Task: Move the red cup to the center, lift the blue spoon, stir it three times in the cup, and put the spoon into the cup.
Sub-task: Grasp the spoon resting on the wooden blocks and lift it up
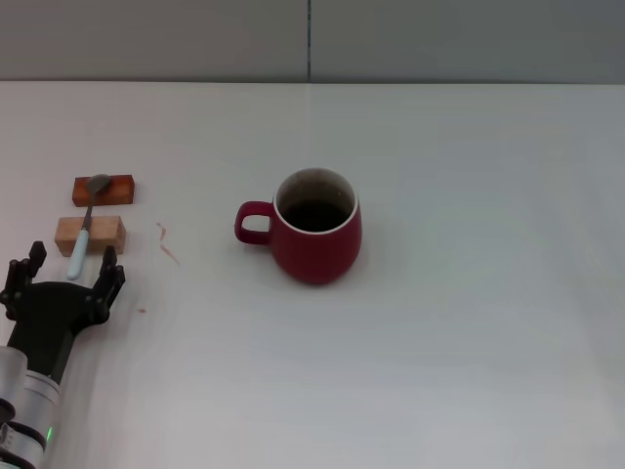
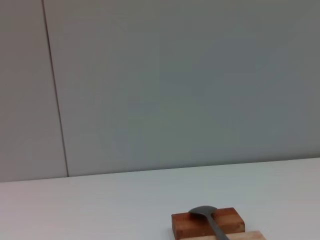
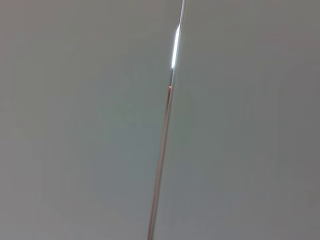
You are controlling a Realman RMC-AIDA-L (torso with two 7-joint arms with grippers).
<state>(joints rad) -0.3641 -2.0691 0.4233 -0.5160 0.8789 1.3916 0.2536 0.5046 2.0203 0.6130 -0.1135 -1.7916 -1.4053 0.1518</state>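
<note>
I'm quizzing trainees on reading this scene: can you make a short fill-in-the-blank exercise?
1. The blue spoon rests across two wooden ____.
2. The red cup's handle points toward the robot's ____ side.
3. The left gripper, fingers ____, sits around the spoon's handle.

Missing words: blocks; left; open

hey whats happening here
The left gripper, fingers open, sits around the handle of the blue spoon, which lies across two small wooden blocks at the table's left. Nothing is held. The red cup stands upright mid-table, its handle toward the spoon. The right arm is out of view.
</note>
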